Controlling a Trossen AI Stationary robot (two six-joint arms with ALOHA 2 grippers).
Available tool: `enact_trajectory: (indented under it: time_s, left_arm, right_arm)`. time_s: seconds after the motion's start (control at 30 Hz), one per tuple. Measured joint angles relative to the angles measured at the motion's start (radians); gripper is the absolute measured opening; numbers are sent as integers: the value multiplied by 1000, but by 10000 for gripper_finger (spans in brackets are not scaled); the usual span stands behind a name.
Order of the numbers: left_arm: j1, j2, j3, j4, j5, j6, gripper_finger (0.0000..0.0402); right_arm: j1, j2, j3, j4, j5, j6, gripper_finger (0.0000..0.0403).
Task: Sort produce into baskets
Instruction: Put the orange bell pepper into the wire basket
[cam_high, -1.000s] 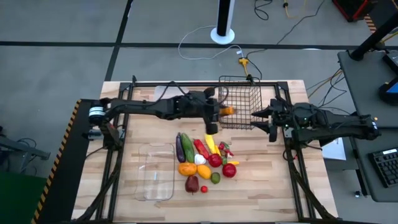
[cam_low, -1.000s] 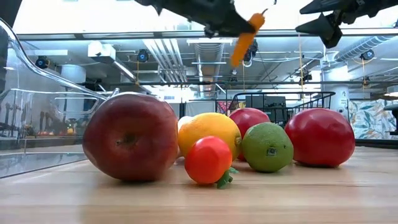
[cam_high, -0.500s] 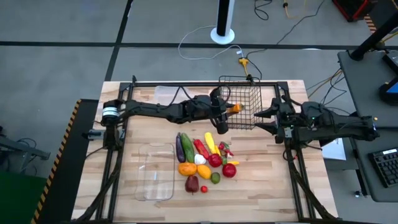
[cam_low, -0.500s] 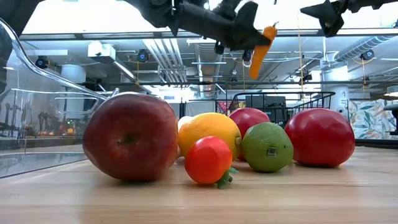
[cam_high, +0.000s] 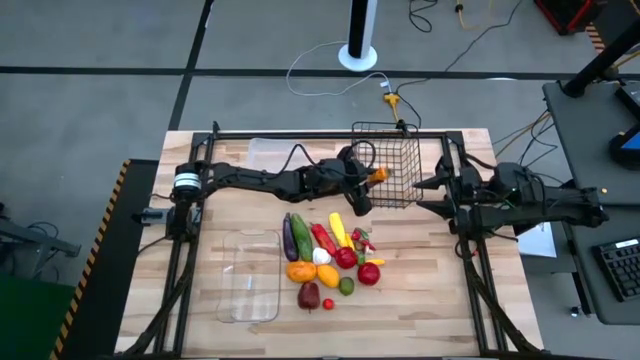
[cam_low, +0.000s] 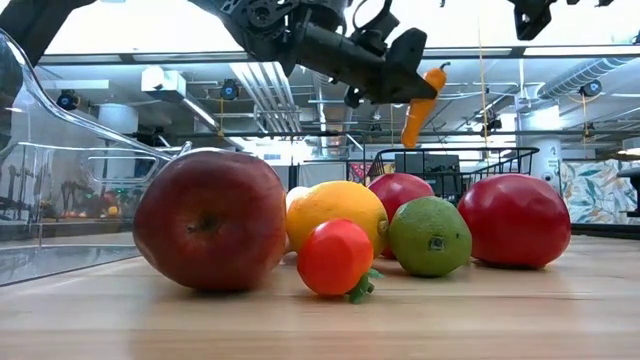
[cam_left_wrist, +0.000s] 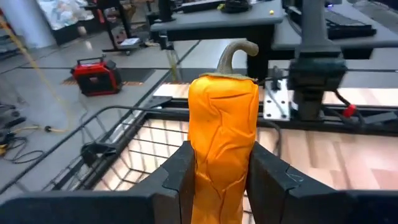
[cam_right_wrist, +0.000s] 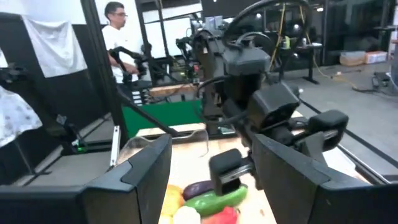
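Observation:
My left gripper is shut on a long orange pepper and hangs over the left part of the black wire basket at the table's far right. The same pepper shows slanted in the low view. The rest of the produce lies in a heap on the table's middle. A long clear tray lies left of the heap. A small clear tub stands at the far edge. My right gripper hovers open and empty just right of the basket. My left gripper pinches the orange pepper's body between its two fingers, one on each side. The fingers come almost level from the table's left. The pepper is lifted clear above the basket, slanted, its curved stem up and away from the gripper.
The basket's wire rim lies just below and ahead of the pepper. A big red apple, an orange, a lime and tomatoes lie nearest the front edge. A person stands in the room beyond the table.
My left gripper has gone toward the table's right edge and down, over the basket, rolling a little as it went. The orange pepper has gone with it, still held and slanted, and now hangs lower and closer to the basket's rim.

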Motion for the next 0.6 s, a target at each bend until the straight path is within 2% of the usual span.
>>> enact_trajectory:
  time_s: [0.6]
  left_arm:
    - [3, -1, 0, -62, -42, -52, 91]
  right_arm:
    - [-1, 0, 0, 15, -28, -30, 217]
